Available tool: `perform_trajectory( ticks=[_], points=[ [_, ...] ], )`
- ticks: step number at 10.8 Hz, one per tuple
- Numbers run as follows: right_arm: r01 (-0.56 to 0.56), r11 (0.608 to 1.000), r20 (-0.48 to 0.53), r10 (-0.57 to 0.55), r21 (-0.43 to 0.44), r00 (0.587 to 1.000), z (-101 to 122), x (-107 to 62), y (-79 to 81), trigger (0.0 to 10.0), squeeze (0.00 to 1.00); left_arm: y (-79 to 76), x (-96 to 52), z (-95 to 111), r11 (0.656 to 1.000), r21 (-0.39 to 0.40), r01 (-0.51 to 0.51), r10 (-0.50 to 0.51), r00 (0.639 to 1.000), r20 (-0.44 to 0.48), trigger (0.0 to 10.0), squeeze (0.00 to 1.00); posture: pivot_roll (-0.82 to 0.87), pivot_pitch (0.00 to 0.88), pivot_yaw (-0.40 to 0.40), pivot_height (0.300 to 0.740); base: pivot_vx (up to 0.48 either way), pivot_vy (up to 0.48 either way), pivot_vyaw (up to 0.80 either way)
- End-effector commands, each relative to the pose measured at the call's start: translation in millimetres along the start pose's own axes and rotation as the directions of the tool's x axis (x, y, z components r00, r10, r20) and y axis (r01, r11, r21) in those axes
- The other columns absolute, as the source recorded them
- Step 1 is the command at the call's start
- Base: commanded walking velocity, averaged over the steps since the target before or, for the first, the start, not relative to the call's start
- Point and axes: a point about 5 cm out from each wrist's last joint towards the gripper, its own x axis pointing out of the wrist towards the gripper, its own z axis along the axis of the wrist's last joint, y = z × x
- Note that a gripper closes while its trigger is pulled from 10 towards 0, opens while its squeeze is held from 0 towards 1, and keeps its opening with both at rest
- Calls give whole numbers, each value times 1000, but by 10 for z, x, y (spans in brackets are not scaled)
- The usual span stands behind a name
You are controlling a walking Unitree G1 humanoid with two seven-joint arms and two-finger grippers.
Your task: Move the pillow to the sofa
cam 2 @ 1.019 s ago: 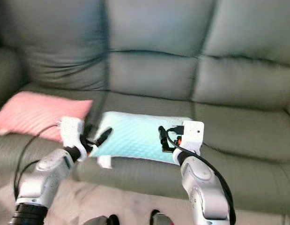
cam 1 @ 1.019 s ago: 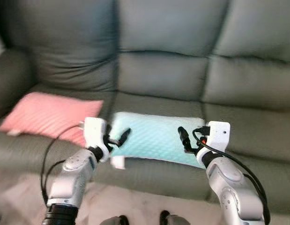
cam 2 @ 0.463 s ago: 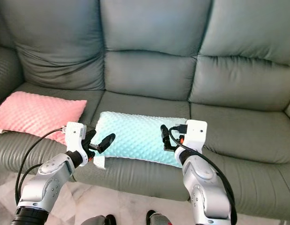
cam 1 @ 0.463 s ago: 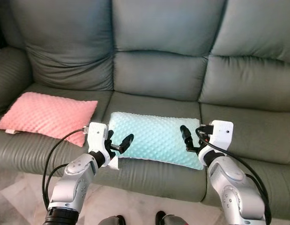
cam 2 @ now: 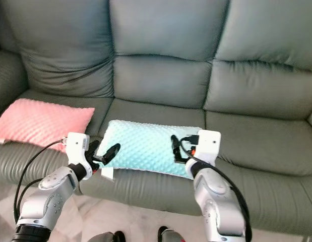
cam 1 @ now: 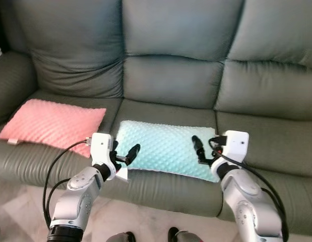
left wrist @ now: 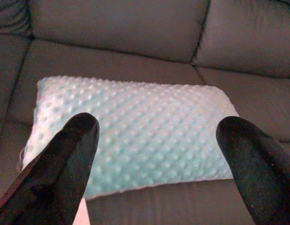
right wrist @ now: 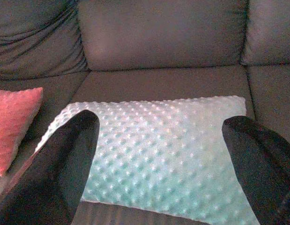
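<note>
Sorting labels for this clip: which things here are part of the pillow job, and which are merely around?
Job: mint green dimpled pillow; grey leather sofa; left gripper, open; right gripper, open.

Around: pink dimpled pillow on the sofa's left seat.

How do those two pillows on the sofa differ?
The teal pillow lies on the middle seat, between the left gripper and the right gripper; the pink pillow lies on the left seat, away from both. They differ in colour. Both share a bumpy dotted fabric and lie flat on the sofa.
</note>
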Motion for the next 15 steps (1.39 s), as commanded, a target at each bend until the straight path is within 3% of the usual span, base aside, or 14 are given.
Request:
perform_trajectory(
  ticks=[1,5,8,12,15],
  points=[
    [22,1000,-17,-22,-4,1000,-36,-8,-38,10000,0,33,-24,25,1000,9,-16,15,1000,13,10000,0,-108,179,34,740,0,0,-769],
    [24,1000,-15,-24,-2,1000,-35,-11,-35,10000,0,38,-14,38,1000,8,-17,17,1000,16,10000,0,-109,182,34,740,0,0,-769],
    [23,1000,-6,-23,-3,1000,-23,-10,-39,10000,0,5,-7,30,1000,8,-6,6,1000,10,10000,0,-108,184,32,740,0,0,0],
    [24,1000,-9,-24,-2,1000,-35,-5,-30,10000,0,-16,-4,22,1000,26,16,-16,1000,-1,10000,0,-106,185,34,740,0,413,0],
    [27,1000,-11,-27,-2,1000,-40,-9,-35,10000,0,-84,-4,9,998,33,50,-50,999,-3,10000,0,-107,185,35,740,0,0,0]
  ],
)
